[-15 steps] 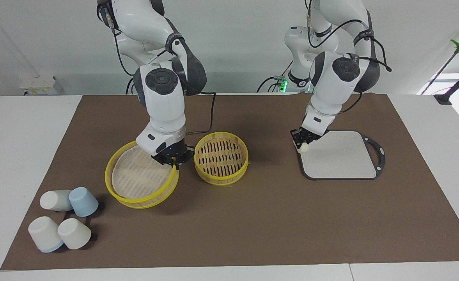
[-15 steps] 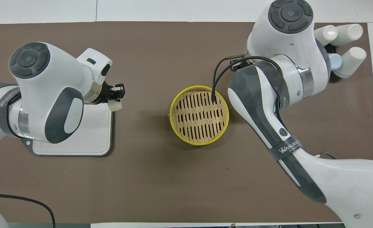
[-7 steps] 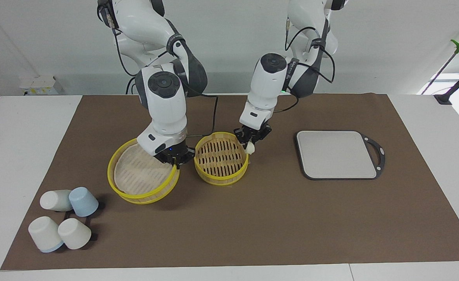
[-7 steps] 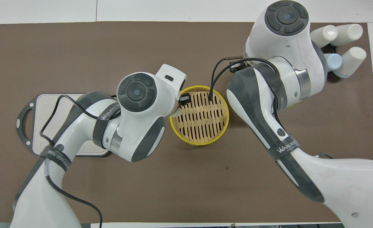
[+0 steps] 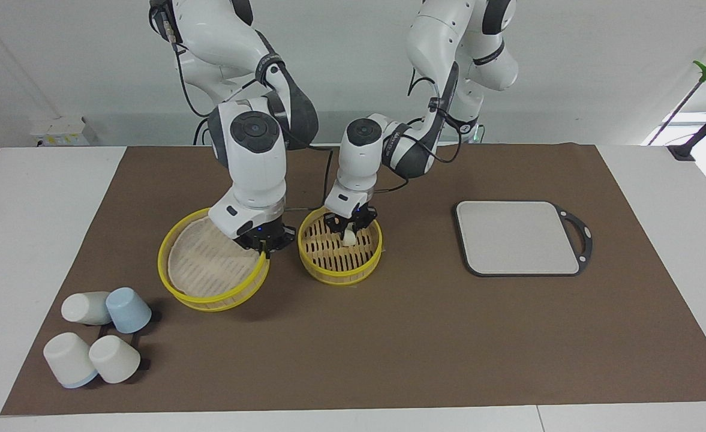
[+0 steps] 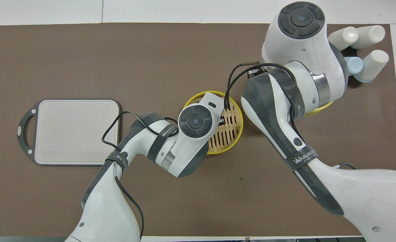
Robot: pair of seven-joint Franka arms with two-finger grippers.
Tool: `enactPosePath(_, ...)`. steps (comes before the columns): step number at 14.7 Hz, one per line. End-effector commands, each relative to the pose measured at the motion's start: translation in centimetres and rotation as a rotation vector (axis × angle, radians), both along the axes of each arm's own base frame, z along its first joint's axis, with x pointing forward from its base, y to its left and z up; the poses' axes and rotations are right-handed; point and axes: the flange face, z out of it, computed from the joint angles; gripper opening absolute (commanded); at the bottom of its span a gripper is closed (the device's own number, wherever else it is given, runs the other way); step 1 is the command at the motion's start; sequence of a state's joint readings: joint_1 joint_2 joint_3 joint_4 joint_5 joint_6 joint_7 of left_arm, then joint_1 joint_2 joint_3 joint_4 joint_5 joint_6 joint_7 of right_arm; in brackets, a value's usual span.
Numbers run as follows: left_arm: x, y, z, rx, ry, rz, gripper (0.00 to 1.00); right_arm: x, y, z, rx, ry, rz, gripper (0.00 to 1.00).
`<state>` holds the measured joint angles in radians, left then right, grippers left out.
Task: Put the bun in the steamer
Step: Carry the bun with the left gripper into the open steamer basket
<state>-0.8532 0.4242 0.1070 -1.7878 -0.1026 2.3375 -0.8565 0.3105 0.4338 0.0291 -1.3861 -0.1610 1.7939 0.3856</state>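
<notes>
Bun [image 5: 349,238] low inside the steamer [image 5: 340,253], at the tips of the left gripper [image 5: 348,228]; jaws' state unclear, cannot tell whether clamped or releasing. Right gripper [image 5: 263,245] clamped on the tilted lid [image 5: 213,269] beside the basket. Best to part jaws fully, then lift straight up, clear of the rim.

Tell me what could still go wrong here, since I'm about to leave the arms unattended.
The bun sits at the left gripper, low inside the steamer; if released off-centre it might roll against the rim. The right gripper holds the lid tilted right beside the steamer, so the lid could bump the steamer or the left arm.
</notes>
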Motion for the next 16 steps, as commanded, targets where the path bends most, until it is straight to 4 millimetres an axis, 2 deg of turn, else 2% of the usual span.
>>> enactPosePath(1, 0.1, 0.2, 0.5, -0.004, -0.012, 0.016, 0.48, -1.0, -0.2, 1.0, -0.031, -0.007, -0.011, 0.00)
enactPosePath(2, 0.1, 0.2, 0.5, -0.004, -0.010, 0.025, 0.55, -1.1, -0.1, 0.9, -0.033, -0.007, -0.012, 0.00)
enactPosePath(3, 0.1, 0.2, 0.5, 0.002, -0.005, 0.025, 0.72, -1.2, 0.0, 0.8, -0.035, -0.007, -0.023, 0.00)
enactPosePath(4, 0.1, 0.2, 0.5, 0.003, -0.003, 0.025, 0.95, -1.3, 0.0, 0.7, -0.040, -0.009, -0.039, 0.00)
enactPosePath(5, 0.1, 0.3, 0.6, 0.005, -0.001, 0.025, 1.00, -1.3, 0.1, 0.7, -0.049, -0.014, -0.041, 0.00)
enactPosePath(7, 0.1, 0.9, 1.6, 0.015, 0.019, 0.026, 1.00, -1.3, 0.0, 0.7, -0.054, -0.016, -0.039, 0.00)
enactPosePath(9, 0.5, 2.3, 4.4, 0.009, 0.026, 0.039, 1.00, -1.2, -0.1, 0.8, -0.071, -0.022, -0.035, 0.00)
enactPosePath(12, 2.3, 7.3, 9.4, 0.007, 0.049, 0.091, 1.00, -1.3, -0.1, 0.7, -0.080, -0.023, -0.033, 0.00)
enactPosePath(14, 3.2, 10.8, 12.0, 0.016, 0.070, 0.087, 1.00, -1.3, 0.1, 0.8, -0.079, -0.026, -0.038, 0.00)
enactPosePath(16, 4.1, 15.3, 14.3, 0.029, 0.100, 0.062, 1.00, -1.7, 1.6, 1.0, -0.070, -0.045, -0.055, 0.00)
